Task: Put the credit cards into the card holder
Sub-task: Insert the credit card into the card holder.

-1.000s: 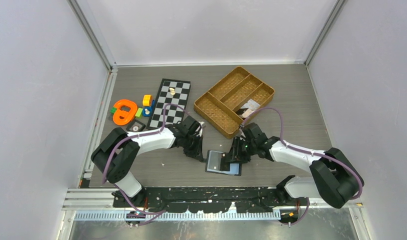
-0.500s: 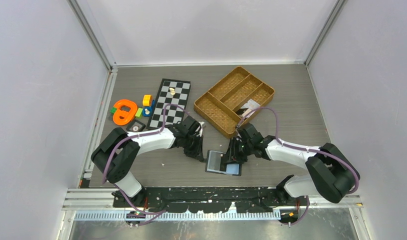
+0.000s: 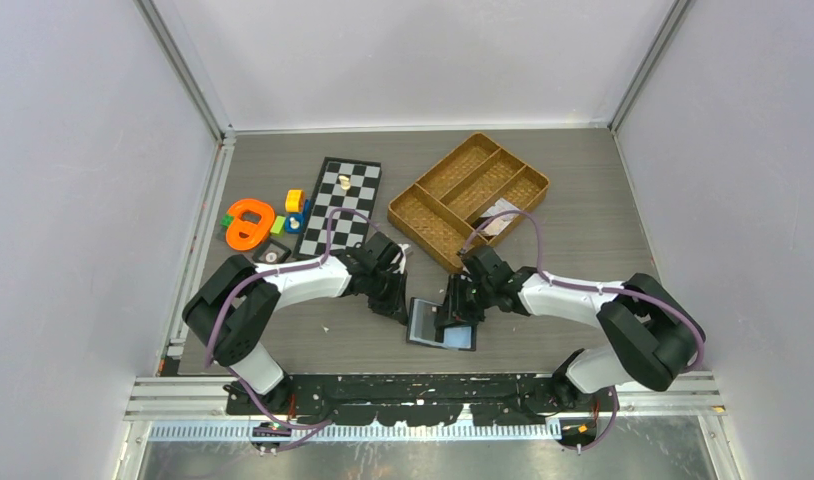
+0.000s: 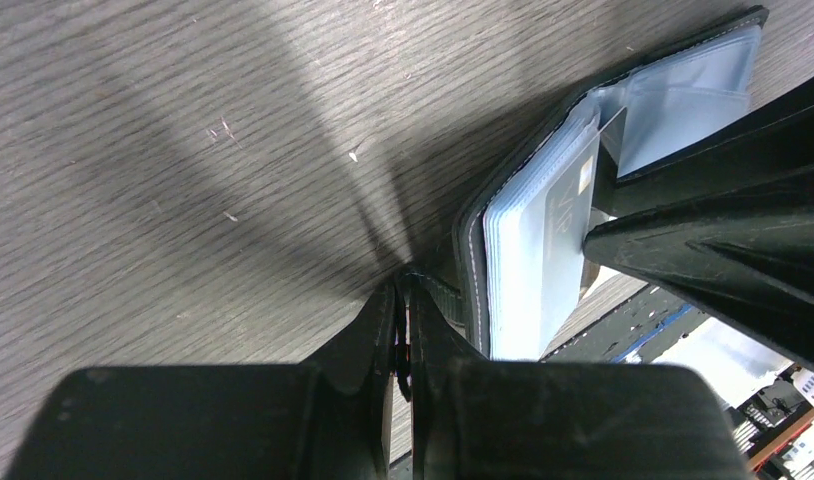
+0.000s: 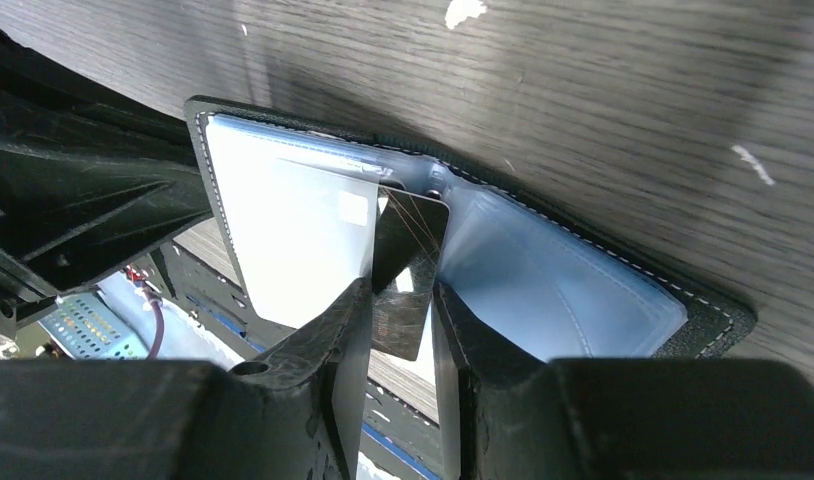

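My right fingers [image 5: 343, 340] are closing around a dark credit card [image 5: 408, 260] at the open card holder [image 5: 573, 300] fold, six o'clock on the bench [image 5: 633, 120]; left fingers [image 4: 378, 340] are pressed together beside it. I'd angle the card flat and slide slowly.

Grey wood-grain bench [image 3: 583, 170] inside a plain pale enclosure.
Back wall [image 3: 423, 60], left wall [image 3: 73, 200] and right wall [image 3: 743, 200] blank; aluminium posts [image 3: 183, 68] at the back corners; black mounting rail [image 3: 423, 388] on the near edge; soft even light.
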Robot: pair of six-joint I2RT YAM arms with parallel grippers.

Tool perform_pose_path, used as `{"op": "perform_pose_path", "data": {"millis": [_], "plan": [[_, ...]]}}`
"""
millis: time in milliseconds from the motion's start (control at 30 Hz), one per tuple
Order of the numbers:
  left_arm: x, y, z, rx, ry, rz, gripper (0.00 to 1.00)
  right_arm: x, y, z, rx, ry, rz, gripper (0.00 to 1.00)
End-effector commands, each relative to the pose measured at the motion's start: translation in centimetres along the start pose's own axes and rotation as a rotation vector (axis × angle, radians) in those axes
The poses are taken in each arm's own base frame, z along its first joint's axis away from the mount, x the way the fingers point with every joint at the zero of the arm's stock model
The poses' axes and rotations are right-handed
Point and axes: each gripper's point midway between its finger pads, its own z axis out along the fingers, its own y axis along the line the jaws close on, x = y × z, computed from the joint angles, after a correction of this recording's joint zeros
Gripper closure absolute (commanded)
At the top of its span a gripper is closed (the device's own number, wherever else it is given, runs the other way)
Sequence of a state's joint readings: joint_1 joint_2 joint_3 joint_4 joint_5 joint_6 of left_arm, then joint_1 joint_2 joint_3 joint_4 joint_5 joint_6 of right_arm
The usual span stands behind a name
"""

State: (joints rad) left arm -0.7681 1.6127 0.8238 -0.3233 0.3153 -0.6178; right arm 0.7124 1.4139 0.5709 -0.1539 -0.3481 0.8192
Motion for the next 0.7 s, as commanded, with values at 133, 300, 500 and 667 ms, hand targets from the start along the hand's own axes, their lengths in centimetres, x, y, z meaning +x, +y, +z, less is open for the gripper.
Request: {"op": "perform_pose_path", "data": {"millis": [133, 300, 500, 667], "plan": [[0.3, -0.1, 0.5, 0.007, 0.006, 0.019, 1.0, -1.8, 3.1, 0.2, -0.057, -0.057, -0.036, 0.67], [0.3, 0.2, 0.6, -0.01, 0.008, 0.008, 1.0, -2.1, 3.6, 0.0, -0.07, -0.068, -0.021, 0.7], [0.4, 0.4, 0.9, -0.019, 0.014, 0.001, 1.0, -1.8, 3.7, 0.5, -0.082, -0.046, 0.0, 0.72], [0.3, 0.4, 0.9, -0.022, 0.013, -0.001, 1.0, -1.6, 4.5, 0.6, -0.118, -0.02, 0.009, 0.72]]}}
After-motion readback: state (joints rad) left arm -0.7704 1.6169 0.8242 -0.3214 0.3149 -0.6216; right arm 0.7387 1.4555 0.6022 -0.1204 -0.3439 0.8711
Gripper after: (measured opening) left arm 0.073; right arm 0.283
